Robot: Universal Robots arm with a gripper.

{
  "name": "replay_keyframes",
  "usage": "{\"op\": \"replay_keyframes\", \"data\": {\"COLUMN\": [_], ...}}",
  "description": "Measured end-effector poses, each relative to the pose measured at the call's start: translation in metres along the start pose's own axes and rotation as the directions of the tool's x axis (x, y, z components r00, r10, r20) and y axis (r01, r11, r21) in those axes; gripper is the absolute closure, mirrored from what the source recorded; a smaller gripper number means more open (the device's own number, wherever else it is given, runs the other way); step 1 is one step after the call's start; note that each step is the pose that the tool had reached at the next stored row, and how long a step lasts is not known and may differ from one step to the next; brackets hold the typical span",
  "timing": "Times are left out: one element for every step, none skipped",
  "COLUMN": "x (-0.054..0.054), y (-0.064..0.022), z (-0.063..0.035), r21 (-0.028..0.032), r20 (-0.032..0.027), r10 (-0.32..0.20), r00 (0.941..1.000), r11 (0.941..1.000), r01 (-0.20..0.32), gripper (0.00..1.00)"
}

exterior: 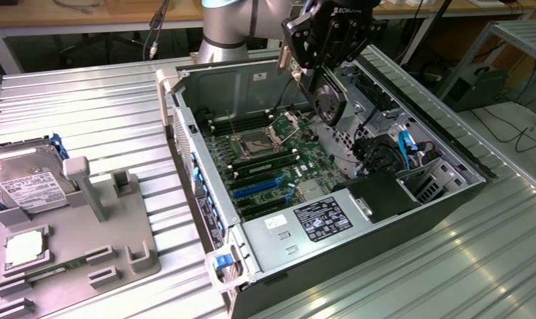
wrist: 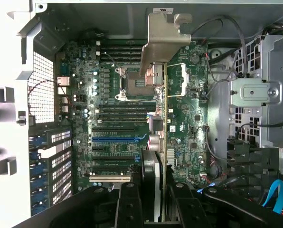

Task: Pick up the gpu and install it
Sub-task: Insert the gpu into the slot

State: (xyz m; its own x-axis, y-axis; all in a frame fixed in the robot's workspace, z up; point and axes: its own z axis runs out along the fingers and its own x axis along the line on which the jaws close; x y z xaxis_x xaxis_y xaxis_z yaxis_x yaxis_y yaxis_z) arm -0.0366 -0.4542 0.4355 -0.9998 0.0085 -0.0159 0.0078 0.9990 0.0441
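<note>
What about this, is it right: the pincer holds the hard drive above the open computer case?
No. The pincer holds the gpu, not the hard drive, above the open computer case. The exterior view shows the hard drive lying on the grey fixture.

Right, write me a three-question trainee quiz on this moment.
1. True or false: the gpu lies on the grey fixture.
2. Multiple choice: the gripper hangs over A) the open computer case B) the hard drive C) the metal table.
3. Fill in: in the wrist view, the gpu's end farthest from the gripper carries a silver metal ___.
Key: 1 false, the gripper holds it; 2 A; 3 bracket.
</note>
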Motion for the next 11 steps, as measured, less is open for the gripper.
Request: {"op": "replay_keyframes", "data": {"x": [0.0,0.0,0.0,0.0,0.0,0.0,0.0,0.0,0.0,0.0,0.0], "y": [0.0,0.0,0.0,0.0,0.0,0.0,0.0,0.0,0.0,0.0,0.0], "z": [0.0,0.0,0.0,0.0,0.0,0.0,0.0,0.0,0.0,0.0,0.0], "r21": [0.0,0.0,0.0,0.0,-0.0002,-0.0003,-0.0004,-0.0006,-0.0007,-0.0009,-0.001], "r20": [0.0,0.0,0.0,-0.0001,-0.0003,-0.0007,-0.0011,-0.0015,-0.0018,-0.0023,-0.0027], "r10": [0.0,0.0,0.0,-0.002,-0.008,-0.016,-0.024,-0.034,-0.042,-0.052,-0.06], "r00": [1.0,1.0,1.0,1.0,1.0,0.9999,0.9997,0.9994,0.9991,0.9987,0.9982], "r11": [1.0,1.0,1.0,1.0,1.0,0.9999,0.9997,0.9994,0.9991,0.9987,0.9982], "r01": [0.0,0.0,0.0,0.002,0.008,0.016,0.024,0.034,0.042,0.052,0.06], "gripper": [0.72,0.72,0.72,0.72,0.72,0.72,0.72,0.72,0.72,0.72,0.72]}}
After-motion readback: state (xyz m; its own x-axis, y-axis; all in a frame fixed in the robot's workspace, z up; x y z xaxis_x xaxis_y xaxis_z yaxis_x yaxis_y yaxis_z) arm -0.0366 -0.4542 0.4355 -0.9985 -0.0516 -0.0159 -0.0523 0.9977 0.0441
